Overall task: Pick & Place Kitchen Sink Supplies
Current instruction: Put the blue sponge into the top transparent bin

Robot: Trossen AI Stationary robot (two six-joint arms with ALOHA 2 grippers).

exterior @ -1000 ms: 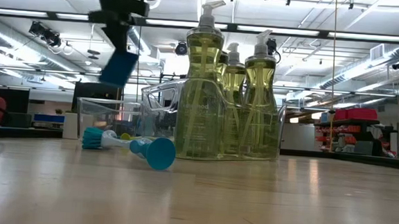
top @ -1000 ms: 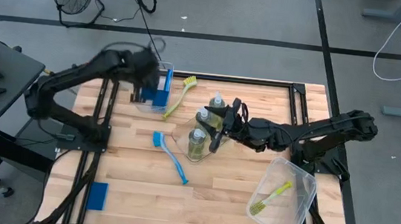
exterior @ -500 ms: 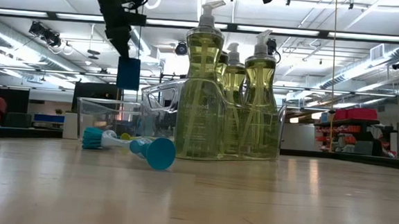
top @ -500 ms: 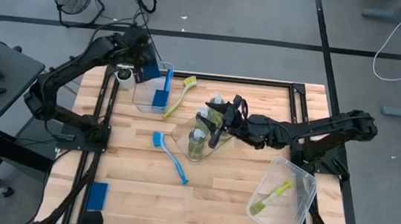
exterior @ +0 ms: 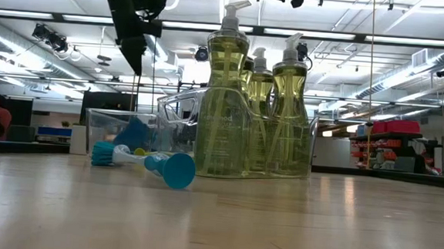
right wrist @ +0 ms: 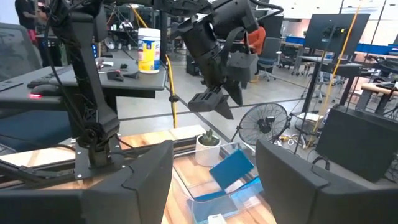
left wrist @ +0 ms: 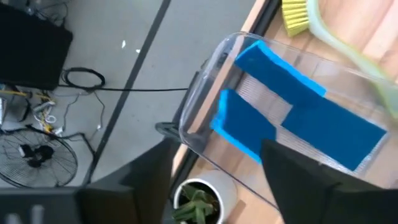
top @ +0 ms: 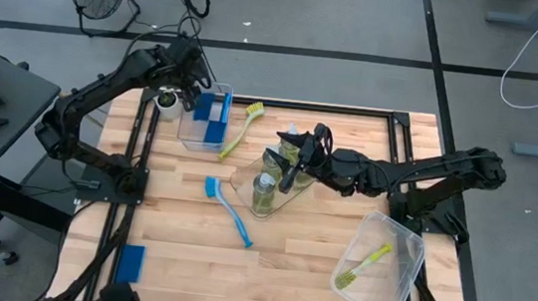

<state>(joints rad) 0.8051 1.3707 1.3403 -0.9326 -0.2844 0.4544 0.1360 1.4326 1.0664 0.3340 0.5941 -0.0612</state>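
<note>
My left gripper (top: 195, 96) hangs open above the clear bin (top: 202, 136) at the table's far left, with nothing between its fingers (left wrist: 283, 168). Three blue sponges (left wrist: 298, 118) are inside the bin; one (right wrist: 233, 167) sits tilted against its wall. My right gripper (top: 303, 159) stands open over the bottles of yellow-green liquid (top: 273, 159), which stand upright in a clear tray (top: 246, 180). I cannot see it touching any of them. A blue brush (top: 228, 206) lies flat on the table. A yellow-green brush (top: 239, 127) lies beside the bin.
A second clear bin (top: 382, 268) at the near right holds another yellow-green brush (top: 362, 266). One blue sponge (top: 131, 261) lies by the near left edge. A small potted plant (top: 167, 102) stands just left of the far bin. Bare wood lies between the brush and the near edge.
My left gripper carried a blue sponge toward the far edge until it was over the bin. The sponge swung from tilted to hanging upright. The gripper then opened and let go. The sponge dropped into the bin, where it now rests tilted.
</note>
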